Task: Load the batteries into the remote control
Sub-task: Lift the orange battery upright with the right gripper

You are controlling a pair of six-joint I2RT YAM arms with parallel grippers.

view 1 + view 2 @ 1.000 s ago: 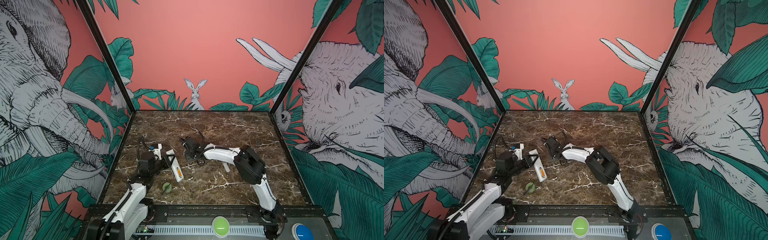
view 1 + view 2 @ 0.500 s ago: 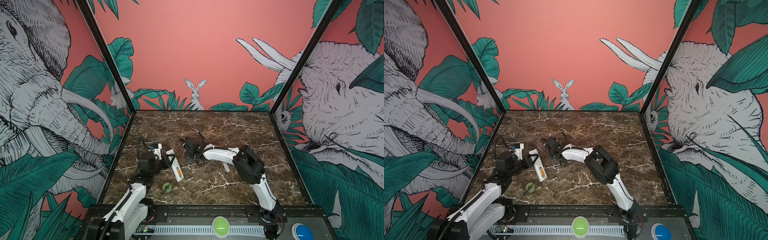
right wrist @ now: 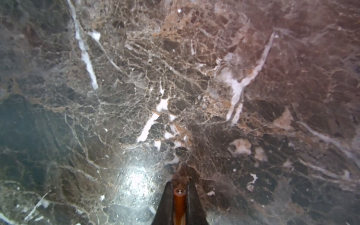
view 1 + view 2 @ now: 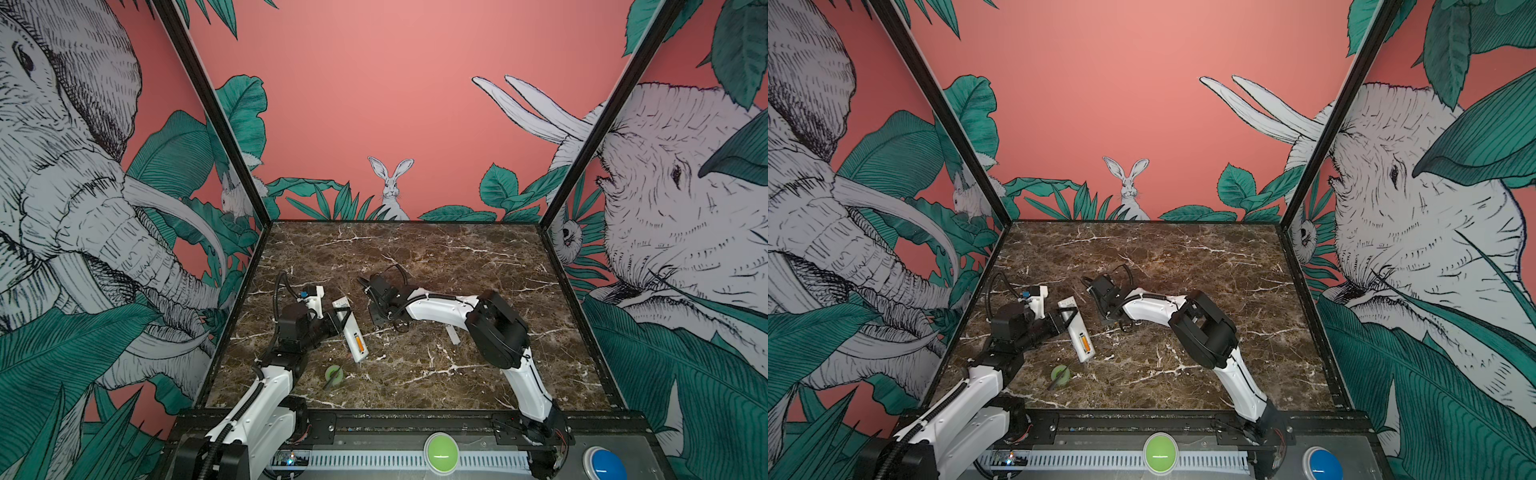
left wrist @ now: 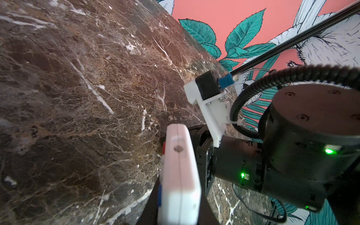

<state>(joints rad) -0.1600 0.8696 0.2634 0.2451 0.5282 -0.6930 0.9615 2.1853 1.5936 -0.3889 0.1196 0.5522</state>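
Note:
My left gripper is shut on the far end of the remote control. The remote is a white bar with its plain back up and its compartment open. One orange battery lies in that compartment. In the left wrist view the remote control stands edge-on between the dark fingers, with my left gripper clamped on it. My right gripper points down at the marble just right of the remote. In the right wrist view my right gripper is shut on a second orange battery.
A small white cover strip lies on the marble left of the right arm's elbow. A green ring with a dark stick across it sits near the front, below the remote. Black frame posts and printed walls enclose the table.
My right arm has edged slightly left and its jaws have closed on the battery. The left arm and the remote have not moved.

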